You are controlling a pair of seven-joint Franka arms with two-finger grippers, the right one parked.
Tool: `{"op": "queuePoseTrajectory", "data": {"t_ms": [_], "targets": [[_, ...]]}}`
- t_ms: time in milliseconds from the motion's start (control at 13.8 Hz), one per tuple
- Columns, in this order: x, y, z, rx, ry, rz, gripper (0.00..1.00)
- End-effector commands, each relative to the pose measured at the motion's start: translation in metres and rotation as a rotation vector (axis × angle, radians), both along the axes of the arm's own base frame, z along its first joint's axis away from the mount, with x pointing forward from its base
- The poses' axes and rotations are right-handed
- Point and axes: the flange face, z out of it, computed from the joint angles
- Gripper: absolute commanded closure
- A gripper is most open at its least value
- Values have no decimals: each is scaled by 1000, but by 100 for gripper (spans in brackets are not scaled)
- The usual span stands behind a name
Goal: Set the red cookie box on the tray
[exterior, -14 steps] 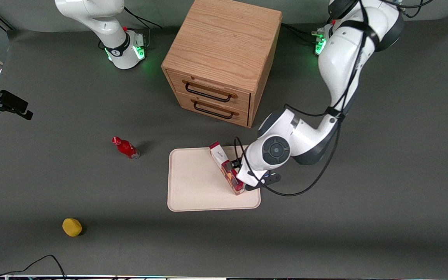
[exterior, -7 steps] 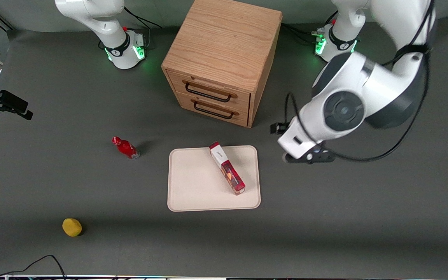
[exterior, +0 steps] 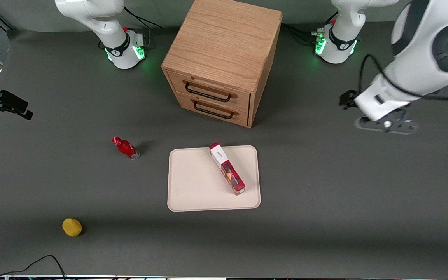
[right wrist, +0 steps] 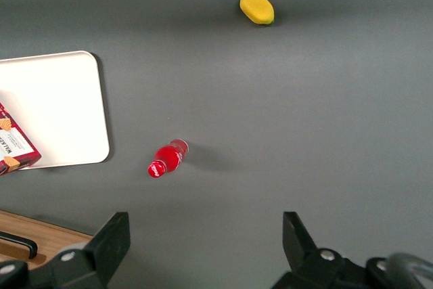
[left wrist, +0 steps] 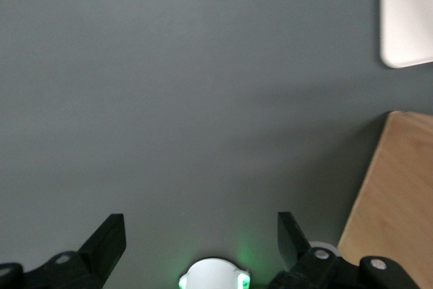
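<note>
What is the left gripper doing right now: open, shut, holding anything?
Left gripper: open, holding nothing, high above bare table toward the working arm's end, away from the long red cookie box.

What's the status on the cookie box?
Gripper open, empty, raised toward working arm's end. Red cookie box lying on tray. Nothing in the way.

My front camera looks steeply down over the tray [exterior: 193, 186]; the gripper [left wrist: 201, 238] camera, high above bare table, shares its corner.

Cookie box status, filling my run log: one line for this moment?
red cookie box: on tray | pincer: open, empty, above table toward working arm's end
</note>
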Motion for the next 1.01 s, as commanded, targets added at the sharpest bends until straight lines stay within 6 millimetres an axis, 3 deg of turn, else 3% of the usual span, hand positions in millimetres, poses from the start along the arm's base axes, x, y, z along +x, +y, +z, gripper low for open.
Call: {"op": "queuePoseTrajectory", "data": {"t_ms": [0, 217, 362, 507, 797, 942], "targets": [[-49, 31, -6, -1, -36, -12, 0], [-70, 80, 0, -53, -67, -54, 0], [-69, 125, 8, -98, -100, -74, 0], [-67, 133, 37, -88, -150, -68, 0], [-57, 131, 74, -76, -210, -67, 0], [-49, 128, 79, -72, -183, -62, 0]]}}
